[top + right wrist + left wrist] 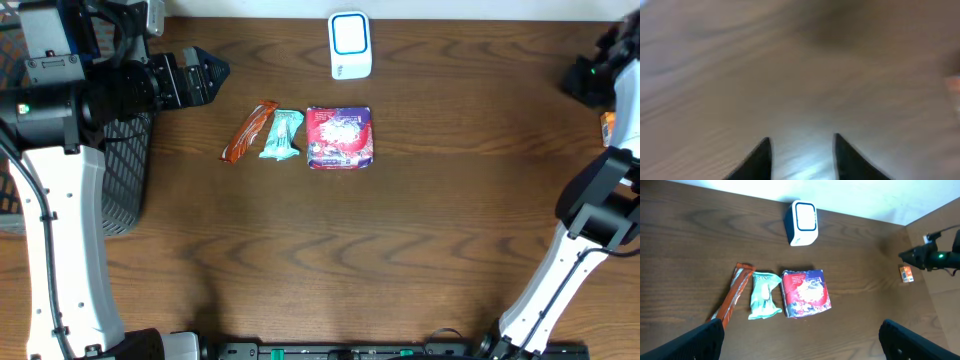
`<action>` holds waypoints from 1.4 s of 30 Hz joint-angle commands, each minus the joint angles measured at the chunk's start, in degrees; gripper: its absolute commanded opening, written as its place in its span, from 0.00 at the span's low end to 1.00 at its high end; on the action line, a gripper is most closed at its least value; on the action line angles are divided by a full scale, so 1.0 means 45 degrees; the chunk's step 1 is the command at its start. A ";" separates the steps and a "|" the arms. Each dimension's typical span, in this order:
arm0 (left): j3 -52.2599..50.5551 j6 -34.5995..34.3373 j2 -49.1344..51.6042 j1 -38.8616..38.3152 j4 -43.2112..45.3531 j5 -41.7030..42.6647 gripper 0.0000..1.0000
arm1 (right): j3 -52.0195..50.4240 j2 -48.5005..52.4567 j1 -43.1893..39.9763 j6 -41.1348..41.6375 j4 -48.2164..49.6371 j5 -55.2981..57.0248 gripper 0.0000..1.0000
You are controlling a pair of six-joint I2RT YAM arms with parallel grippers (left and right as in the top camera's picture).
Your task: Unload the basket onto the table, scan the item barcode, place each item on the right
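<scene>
Close to the left hand [210, 76], spread wide and empty, three items lie in a row mid-tabletop [420, 250]: orange bar [250, 132] nearest, long axis slanting far-right; teal packet [283, 135] just beside it; red pouch [340, 137] next. Mesh basket [125, 185] sits under that arm. Farther back, the white scanner [350, 45] stands beyond the pouch, nothing between them. Right hand [802, 141] is well apart at the right edge, fingers parted, holding nothing. Left arm looks better placed.
</scene>
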 commanded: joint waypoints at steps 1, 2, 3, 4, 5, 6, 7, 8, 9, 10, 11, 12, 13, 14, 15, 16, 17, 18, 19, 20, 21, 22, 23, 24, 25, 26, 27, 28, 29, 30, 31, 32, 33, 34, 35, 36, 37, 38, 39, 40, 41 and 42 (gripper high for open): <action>0.0053 0.0029 0.0049 0.0029 -0.0010 0.0117 0.98 | 0.0121 -0.0165 0.0806 -0.0005 -0.0680 -0.4692 0.47; 0.0049 0.0029 0.0049 0.0029 -0.0010 0.0117 0.98 | 0.0092 -0.0165 0.1005 -0.0005 -0.0928 -0.4823 0.49; 0.0049 0.0029 0.0049 0.0029 -0.0005 0.0117 0.98 | 0.0087 -0.0165 0.1268 -0.0005 -0.1229 -0.4843 0.52; 0.0049 0.0029 0.0049 0.0029 -0.0010 0.0117 0.98 | 0.0087 -0.0165 0.1598 -0.0015 -0.1588 -0.4838 0.55; 0.0049 0.0029 0.0049 0.0029 -0.0010 0.0117 0.98 | 0.0083 -0.0165 0.1836 -0.0073 -0.1836 -0.4838 0.58; 0.0049 0.0029 0.0049 0.0029 -0.0010 0.0117 0.98 | 0.0058 -0.0165 0.2142 -0.0219 -0.2118 -0.4833 0.62; 0.0049 0.0029 0.0049 0.0029 -0.0010 0.0117 0.98 | 0.0029 -0.0165 0.2448 -0.0384 -0.2331 -0.4813 0.66; 0.0049 0.0024 0.0049 0.0029 -0.0005 0.0117 0.98 | 0.0024 -0.0165 0.2778 -0.0452 -0.2540 -0.4765 0.72; 0.0053 0.0029 0.0049 0.0029 -0.0005 0.0117 0.98 | 0.0024 -0.0165 0.3045 -0.0447 -0.2676 -0.4668 0.79; 0.0049 0.0029 0.0049 0.0029 -0.0010 0.0117 0.98 | 0.0024 -0.0165 0.3415 -0.0442 -0.2788 -0.4483 0.83; 0.0049 0.0029 0.0049 0.0029 -0.0010 0.0117 0.98 | 0.0024 -0.0165 0.3682 -0.0442 -0.2846 -0.4255 0.86; 0.0053 0.0029 0.0049 0.0029 -0.0010 0.0117 0.98 | 0.0024 -0.0165 0.4017 -0.0442 -0.2905 -0.3905 0.88; 0.0049 0.0029 0.0049 0.0029 -0.0005 0.0117 0.98 | 0.0024 -0.0165 0.4352 -0.0442 -0.2914 -0.3507 0.92; 0.0053 0.0029 0.0049 0.0029 -0.0005 0.0117 0.98 | 0.0024 -0.0165 0.4687 -0.0437 -0.2905 -0.3089 0.98; 0.0049 0.0029 0.0049 0.0029 -0.0010 0.0117 0.98 | 0.0024 -0.0165 0.5013 -0.0437 -0.2895 -0.2667 0.99; 0.0053 0.0029 0.0049 0.0029 -0.0005 0.0117 0.98 | 0.0024 -0.0165 0.5328 -0.0437 -0.2895 -0.2263 0.99; 0.0049 0.0029 0.0049 0.0029 -0.0005 0.0117 0.98 | 0.0024 -0.0165 0.5634 -0.0432 -0.2895 -0.1875 0.99; 0.0049 0.0029 0.0049 0.0029 -0.0005 0.0117 0.98 | 0.0024 -0.0165 0.5935 -0.0432 -0.2880 -0.1598 0.99; 0.0049 0.0029 0.0049 0.0029 -0.0010 0.0117 0.98 | 0.0024 -0.0165 0.6266 -0.0432 -0.2856 -0.1418 0.99; 0.0049 0.0029 0.0049 0.0029 -0.0005 0.0117 0.98 | 0.0024 -0.0165 0.6533 -0.0432 -0.2832 -0.1336 0.99; 0.0049 0.0029 0.0049 0.0029 -0.0005 0.0117 0.98 | 0.0024 -0.0165 0.6737 -0.0432 -0.2798 -0.1302 0.99; 0.0053 0.0029 0.0049 0.0029 -0.0005 0.0117 0.98 | 0.0024 -0.0165 0.6985 -0.0437 -0.2749 -0.1292 0.99; 0.0049 0.0029 0.0049 0.0029 -0.0005 0.0117 0.98 | 0.0024 -0.0165 0.7213 -0.0437 -0.2696 -0.1253 0.99; 0.0053 0.0024 0.0049 0.0029 -0.0010 0.0117 0.98 | 0.0024 -0.0165 0.7441 -0.0437 -0.2618 -0.1253 0.99; 0.0049 0.0029 0.0049 0.0029 -0.0005 0.0117 0.98 | 0.0024 -0.0165 0.7631 -0.0437 -0.2569 -0.1253 0.99; 0.0053 0.0029 0.0049 0.0029 -0.0010 0.0117 0.98 | 0.0024 -0.0165 0.7800 -0.0437 -0.2555 -0.1253 0.99; 0.0049 0.0029 0.0049 0.0029 -0.0010 0.0117 0.98 | 0.0024 -0.0165 0.7941 -0.0437 -0.2555 -0.1253 0.99; 0.0049 0.0029 0.0049 0.0029 -0.0005 0.0117 0.98 | 0.0024 -0.0165 0.8063 -0.0437 -0.2550 -0.1248 0.99; 0.0049 0.0024 0.0049 0.0029 -0.0005 0.0117 0.98 | 0.0024 -0.0165 0.8165 -0.0437 -0.2550 -0.1253 0.99; 0.0049 0.0029 0.0049 0.0029 -0.0005 0.0117 0.98 | 0.0010 -0.0160 0.8252 -0.0437 -0.2555 -0.1248 0.99; 0.0053 0.0029 0.0049 0.0029 -0.0005 0.0117 0.98 | -0.0019 -0.0160 0.8325 -0.0432 -0.2565 -0.1200 0.99; 0.0049 0.0029 0.0049 0.0029 -0.0010 0.0117 0.98 | -0.0034 -0.0160 0.8388 -0.0432 -0.2579 -0.1078 0.99; 0.0049 0.0029 0.0049 0.0029 -0.0010 0.0117 0.98 | -0.0063 -0.0160 0.8476 -0.0432 -0.2633 -0.0918 0.99; 0.0049 0.0029 0.0049 0.0029 -0.0005 0.0117 0.98 | -0.0126 -0.0160 0.8510 -0.0432 -0.2642 -0.0928 0.99; 0.0049 0.0029 0.0049 0.0029 -0.0010 0.0117 0.98 | -0.0185 -0.0160 0.8534 -0.0432 -0.2662 -0.0942 0.99; 0.0049 0.0029 0.0049 0.0029 -0.0010 0.0117 0.98 | -0.0223 -0.0160 0.8553 -0.0432 -0.2691 -0.1001 0.99; 0.0049 0.0029 0.0049 0.0029 -0.0005 0.0117 0.98 | -0.0272 -0.0160 0.8563 -0.0432 -0.2754 -0.1088 0.98; 0.0049 0.0029 0.0049 0.0029 -0.0005 0.0117 0.98 | -0.0350 -0.0160 0.8563 -0.0432 -0.2778 -0.1180 0.95; 0.0049 0.0029 0.0049 0.0029 -0.0005 0.0117 0.98 | -0.0432 -0.0160 0.8563 -0.0432 -0.2822 -0.1321 0.93; 0.0049 0.0029 0.0049 0.0029 -0.0005 0.0117 0.98 | -0.0510 -0.0160 0.8563 -0.0432 -0.2861 -0.1501 0.91; 0.0049 0.0029 0.0049 0.0029 -0.0010 0.0117 0.98 | -0.0622 -0.0160 0.8563 -0.0437 -0.2856 -0.1690 0.88; 0.0049 0.0029 0.0049 0.0029 -0.0005 0.0117 0.98 | -0.0753 -0.0160 0.8568 -0.0437 -0.2827 -0.1851 0.86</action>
